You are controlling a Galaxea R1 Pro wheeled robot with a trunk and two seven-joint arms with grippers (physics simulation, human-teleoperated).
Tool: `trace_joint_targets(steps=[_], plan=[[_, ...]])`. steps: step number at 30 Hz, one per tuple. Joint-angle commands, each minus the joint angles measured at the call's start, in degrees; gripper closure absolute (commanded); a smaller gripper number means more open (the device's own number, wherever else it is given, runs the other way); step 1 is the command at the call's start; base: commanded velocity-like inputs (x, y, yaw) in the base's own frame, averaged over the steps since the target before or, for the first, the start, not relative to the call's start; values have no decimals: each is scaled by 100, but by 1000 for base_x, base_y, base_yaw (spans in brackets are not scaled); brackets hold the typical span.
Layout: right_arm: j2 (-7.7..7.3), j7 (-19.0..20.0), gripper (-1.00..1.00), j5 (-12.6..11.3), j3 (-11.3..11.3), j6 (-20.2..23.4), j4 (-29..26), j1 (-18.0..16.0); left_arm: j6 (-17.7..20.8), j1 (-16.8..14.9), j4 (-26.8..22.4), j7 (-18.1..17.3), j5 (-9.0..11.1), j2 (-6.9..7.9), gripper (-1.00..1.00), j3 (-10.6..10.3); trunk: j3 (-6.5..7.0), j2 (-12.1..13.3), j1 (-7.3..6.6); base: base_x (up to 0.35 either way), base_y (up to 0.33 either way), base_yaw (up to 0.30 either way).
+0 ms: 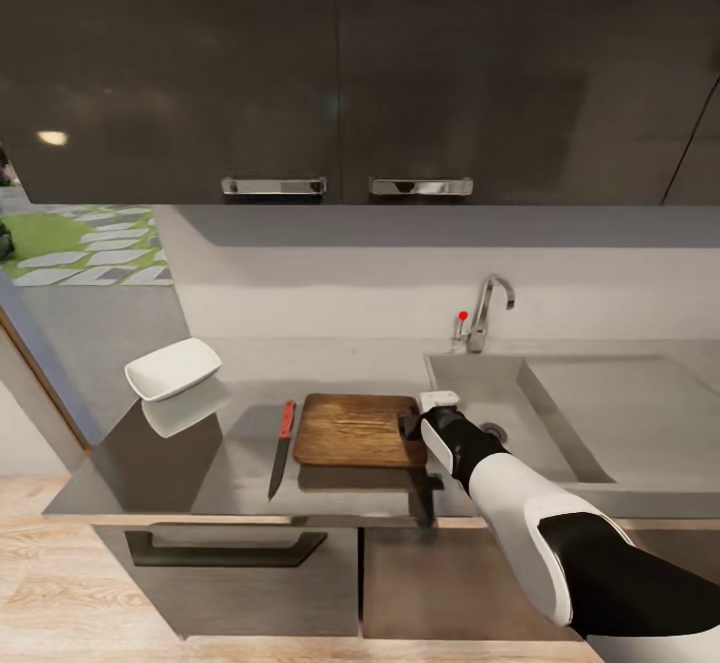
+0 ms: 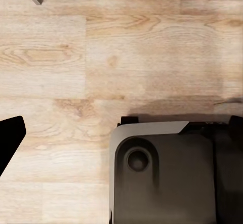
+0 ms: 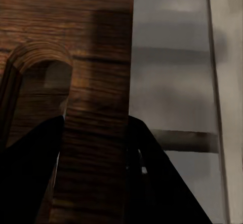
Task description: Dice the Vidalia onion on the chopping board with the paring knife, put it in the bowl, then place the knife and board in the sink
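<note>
The right gripper pinches the chopping board at its sink-side end, one finger through the oval hole, presumably to carry it into the sink; the left gripper's opening is impossible to judge.

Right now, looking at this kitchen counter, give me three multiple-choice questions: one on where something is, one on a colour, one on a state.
1. Where does the paring knife lie?
A. In the sink
B. On the countertop, left of the chopping board
C. In the bowl

2. What colour is the knife's handle?
A. Red
B. Blue
C. Yellow

3. What is the right gripper doing?
A. Hanging over the bowl
B. Holding the knife
C. Straddling the chopping board's edge by its oval hole

Answers: 1 B, it lies on the countertop beside the chopping board. 2 A, the handle is red. 3 C, the right wrist view shows one finger over the hole and the other outside the board's edge.
</note>
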Motion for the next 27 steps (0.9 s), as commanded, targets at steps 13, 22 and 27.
trace_joint_targets(steps=[13, 22, 27], plan=[[1, 47, 100, -27, 48, 39, 0, -3, -13, -2, 33, 1, 5, 1, -100, 4, -12, -12, 4, 132, 17, 0], [-1, 54, 100, -23, 49, 39, 38, -3, -13, -2, 42, 1, -2, -1, -100, 3, -12, -12, 4, 96, -22, 0], [7, 56, 100, -25, 49, 39, 50, -3, -13, -2, 36, 1, -4, -1, -100, 4, -12, -12, 4, 24, -17, 0]])
